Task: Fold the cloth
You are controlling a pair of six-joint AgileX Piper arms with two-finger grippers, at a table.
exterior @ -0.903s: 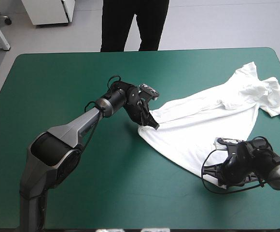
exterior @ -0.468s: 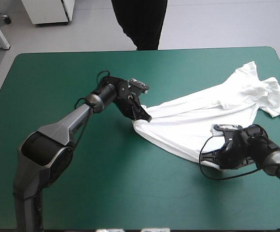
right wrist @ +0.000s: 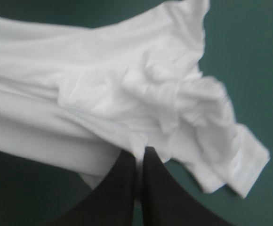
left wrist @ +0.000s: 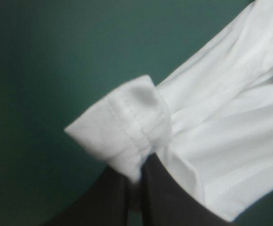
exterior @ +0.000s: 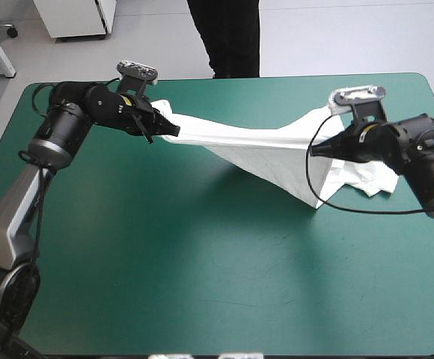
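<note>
The T-shirt (exterior: 262, 153) hangs between my two arms, pulled into a taut band above the far half of the bench (exterior: 164, 262). A slack triangle droops from the band, and its lowest tip seems to touch the teal-green cover. My left pincer (exterior: 168, 129) is pinching a stitched hem (left wrist: 122, 125), its black fingers all but pressed together with the cloth between them. My right pincer (exterior: 312, 149) is pinching the cloth too, its fingers nearly meeting on a thin fold. Just beyond it a bunched end (exterior: 363, 179) lies crumpled on the bench near the right edge.

I judge this to be the spreading step, before any fold is made. To do it well I should hold both pinches firm, since a thin fold could slip out under tension. The two pincers should travel level and no further apart than the cloth allows. Then I can lower them together so the drooping part lays down flat rather than doubling under itself. The bunched end worries me most: dragged as it is, it would come down creased. It wants lifting clear, or a fresh grip, before I set the shirt down.
</note>
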